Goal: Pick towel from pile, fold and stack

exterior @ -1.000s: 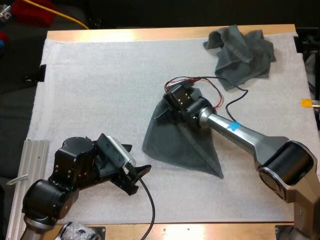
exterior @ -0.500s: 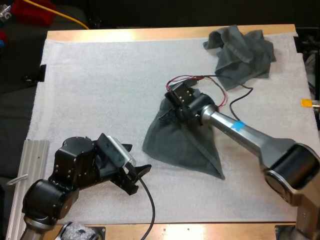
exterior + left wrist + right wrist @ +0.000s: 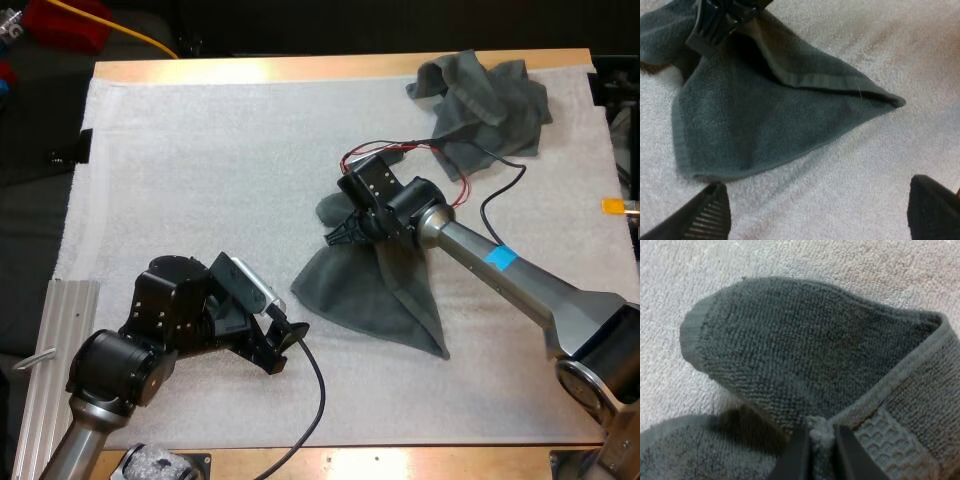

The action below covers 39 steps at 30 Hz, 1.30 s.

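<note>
You're at the folding step: your right gripper (image 3: 338, 236) pinches a hem of the towel (image 3: 370, 300), spread at the centre of the high view. Your left gripper (image 3: 284, 345) hovers released at lower left; it likely must take the towel's nearest corner next.

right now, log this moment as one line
right gripper: shut on towel edge | left gripper: open, near towel | crumpled towel: far right corner of mat
</note>
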Each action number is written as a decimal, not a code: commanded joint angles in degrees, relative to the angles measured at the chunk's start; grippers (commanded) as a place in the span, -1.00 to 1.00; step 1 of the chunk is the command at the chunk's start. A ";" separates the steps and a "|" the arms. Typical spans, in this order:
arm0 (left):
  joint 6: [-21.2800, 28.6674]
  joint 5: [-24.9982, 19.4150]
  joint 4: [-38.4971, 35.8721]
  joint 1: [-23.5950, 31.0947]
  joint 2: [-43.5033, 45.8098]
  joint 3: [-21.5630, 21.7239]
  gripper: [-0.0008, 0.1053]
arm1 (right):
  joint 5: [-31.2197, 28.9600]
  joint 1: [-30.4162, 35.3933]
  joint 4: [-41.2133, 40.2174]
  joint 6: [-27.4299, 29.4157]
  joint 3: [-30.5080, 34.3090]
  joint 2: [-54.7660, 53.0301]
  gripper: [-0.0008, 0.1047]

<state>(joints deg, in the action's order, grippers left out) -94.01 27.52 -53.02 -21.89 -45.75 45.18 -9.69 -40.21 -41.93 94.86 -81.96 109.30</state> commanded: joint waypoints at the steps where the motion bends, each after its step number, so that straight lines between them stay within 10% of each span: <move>1: 0.11 -0.29 0.62 -0.10 0.18 -0.03 0.34 | 0.02 0.21 -0.36 0.42 -0.18 -0.53 -0.98; 17: 0.11 -0.29 0.62 -0.10 0.18 -0.03 0.34 | 1.00 0.21 -0.36 0.42 -0.18 -0.53 -0.71; 39: -0.32 -6.32 8.54 -0.10 -18.72 -0.03 0.34 | 3.03 0.21 -3.60 0.37 -0.18 -0.53 -0.98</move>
<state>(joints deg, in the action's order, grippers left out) -94.26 21.95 -44.77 -21.89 -64.69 45.18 -7.07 -40.21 -45.08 94.96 -81.96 109.30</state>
